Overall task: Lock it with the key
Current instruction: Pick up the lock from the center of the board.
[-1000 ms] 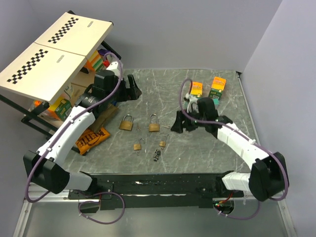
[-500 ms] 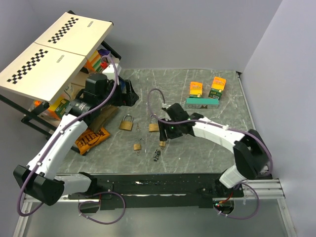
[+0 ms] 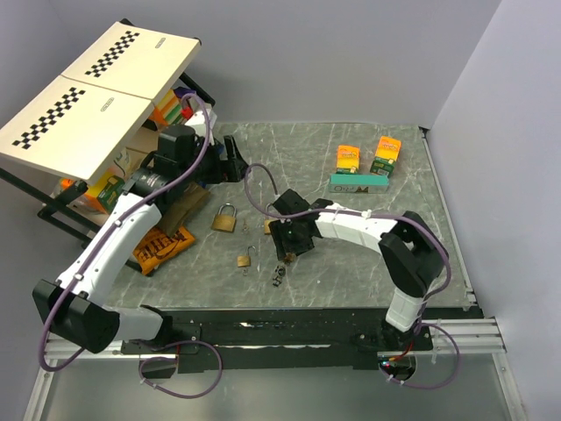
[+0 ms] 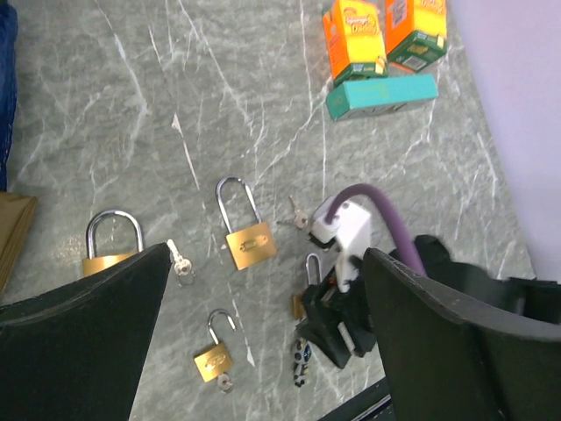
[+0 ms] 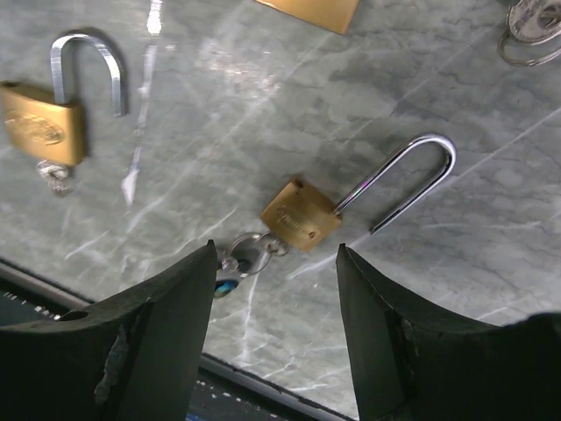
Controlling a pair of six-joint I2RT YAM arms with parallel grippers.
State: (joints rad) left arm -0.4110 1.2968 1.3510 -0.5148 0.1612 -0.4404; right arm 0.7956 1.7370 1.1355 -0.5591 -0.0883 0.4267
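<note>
The key (image 3: 279,275), a tiny dark bunch on a ring, lies near the table's front edge. In the right wrist view its ring (image 5: 250,256) touches the bottom of a small brass padlock (image 5: 301,216) whose shackle is open. The bunch also shows in the left wrist view (image 4: 301,363). My right gripper (image 3: 290,239) is open and empty, low over that small padlock, with its jaws (image 5: 276,256) either side of the padlock and ring. My left gripper (image 3: 231,163) is open and empty, held high at the back left, looking down on the locks (image 4: 267,254).
Two larger brass padlocks (image 3: 224,218) (image 4: 249,241) and another small one (image 3: 244,260) lie left of my right gripper, each with a key beside it. Orange boxes (image 3: 349,158) and a teal box (image 3: 359,184) stand at the back right. A shelf with checkerboard boards (image 3: 96,88) and a snack packet (image 3: 163,246) are on the left.
My right arm has swung left from the back right and come down over the small padlock by the key bunch. My left gripper has shifted only slightly.
</note>
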